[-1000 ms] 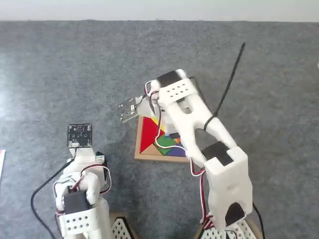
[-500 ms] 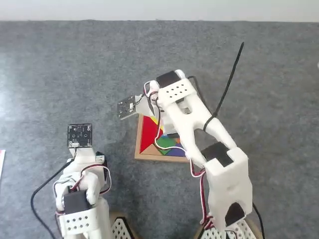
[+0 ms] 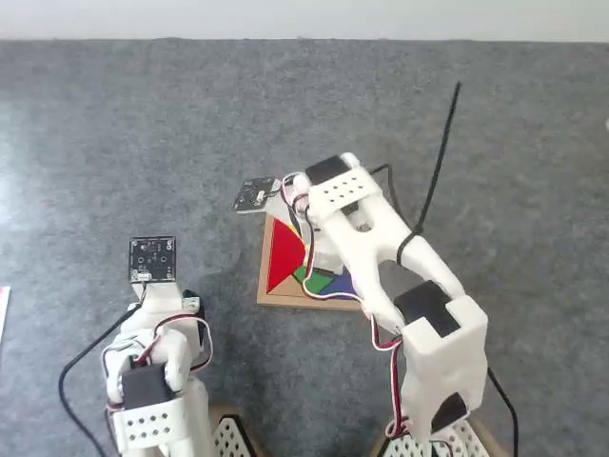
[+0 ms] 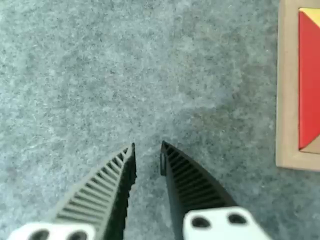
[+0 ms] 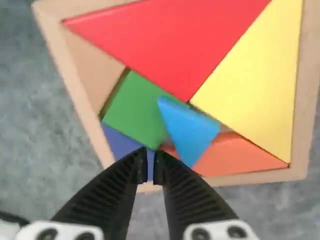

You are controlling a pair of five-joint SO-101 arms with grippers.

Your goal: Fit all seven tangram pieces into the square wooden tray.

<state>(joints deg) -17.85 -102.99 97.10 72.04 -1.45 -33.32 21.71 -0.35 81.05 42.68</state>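
1. The left hand (image 4: 147, 150) sits low over the grey worktop (image 3: 143, 124), close in front of its own arm's base. Its two ribbed fingers are parted by a narrow gap and hold nothing.
2. Bare worktop lies between that hand and the square wooden tray (image 3: 263, 276). The tray's near side rim runs straight, with the red triangle (image 3: 283, 252) lying just inside it.
3. The right arm stretches over the tray and covers much of its far side in the high view.
4. The right hand (image 5: 149, 167) hangs above the tray's rim, right over the purple piece (image 5: 120, 145). Its fingers are almost closed, with only a sliver between them, and they grip nothing.
5. Inside the tray, the red triangle and the yellow triangle (image 5: 255, 95) meet along one long straight edge. The green square (image 5: 132, 112) touches the red triangle's slanted edge.
6. The blue triangle (image 5: 187, 132) lies across the seam between the green square and the orange piece (image 5: 235, 152). It overlaps both edges and seems not to sit flat.
7. A wood-coloured triangle lies in the tray, between the rim, the red triangle and the green square.
8. Beyond the tray, grey worktop runs wide and open to the pale far edge. A black cable (image 3: 445, 138) rises from the right arm.
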